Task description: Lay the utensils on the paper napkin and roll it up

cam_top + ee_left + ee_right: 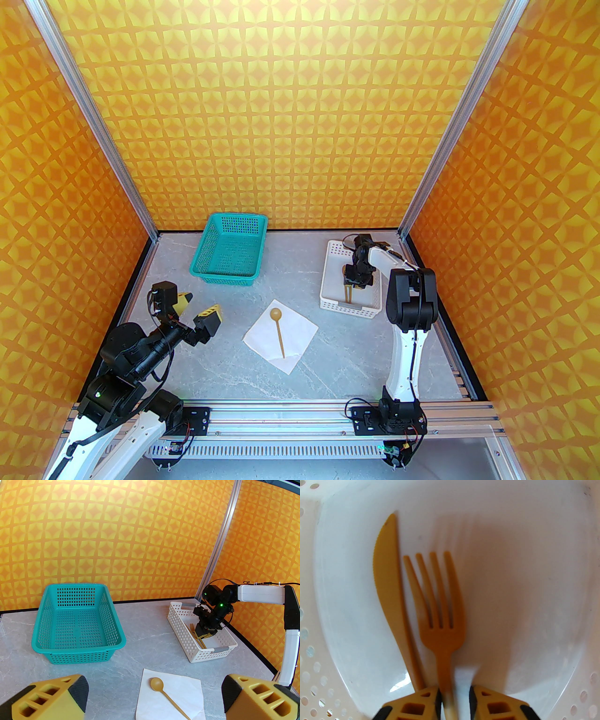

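Right tool [454,692] down in the white basket [347,309] by the far right corner of the tabletop [290,281], jaws narrowly apart astride the handle of the fork [440,632], ready to pinch; spoon [277,328] lies on the napkin [302,328] mid-tabletop; left tool [201,303] wide open, parked clear near the left edge.

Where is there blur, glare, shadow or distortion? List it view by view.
Right wrist: fork tines soft, broad shadow beside them, small glare on the white basket floor. Left wrist: sharp, but the lens bends the corner post. Top external: sharp, evenly lit, spoon crisp.
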